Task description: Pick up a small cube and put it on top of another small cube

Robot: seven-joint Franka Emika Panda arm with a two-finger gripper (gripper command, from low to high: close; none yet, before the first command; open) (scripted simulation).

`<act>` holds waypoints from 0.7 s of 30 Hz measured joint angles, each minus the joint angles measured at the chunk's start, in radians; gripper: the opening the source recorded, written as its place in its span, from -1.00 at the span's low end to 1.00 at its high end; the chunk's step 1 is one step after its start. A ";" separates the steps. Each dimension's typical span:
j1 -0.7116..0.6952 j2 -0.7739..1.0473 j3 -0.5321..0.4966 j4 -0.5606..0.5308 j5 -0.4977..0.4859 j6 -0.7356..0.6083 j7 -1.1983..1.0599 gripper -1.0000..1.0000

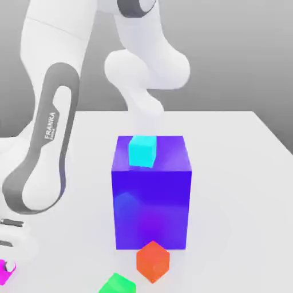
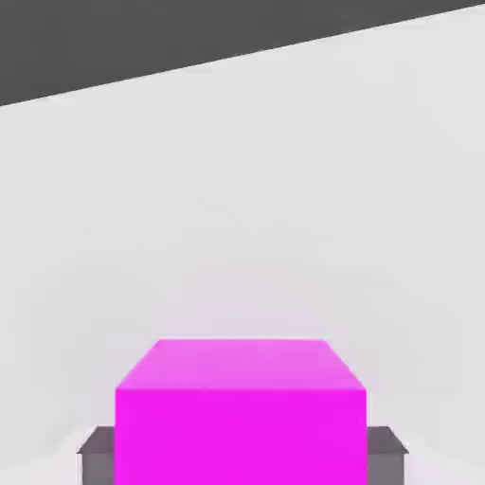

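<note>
Hand view: jaws clamped on the small magenta cube [image 2: 241, 412], grey fingers [image 2: 97, 455] at both sides. Exterior view: same cube at the exterior view's left of the big blue block [image 1: 152, 197], well apart; cyan cube [image 1: 142, 151] on top; orange-red cube [image 1: 153, 261] just in front.

A simulated test bench, not a lived-in room — plain white table [image 1: 240, 171] against flat grey backdrop, white Franka arm [image 1: 46, 143] beside a glossy blue-purple block [image 1: 151, 194], bright toy-like cubes near that block — nothing domestic.
</note>
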 joint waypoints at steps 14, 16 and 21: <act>0.256 -0.215 -0.047 -0.086 -0.136 -0.142 0.278 -1.00; 0.310 -0.241 -0.041 -0.100 -0.160 -0.148 0.342 -1.00; 0.446 -0.318 -0.026 -0.138 -0.248 -0.151 0.519 -1.00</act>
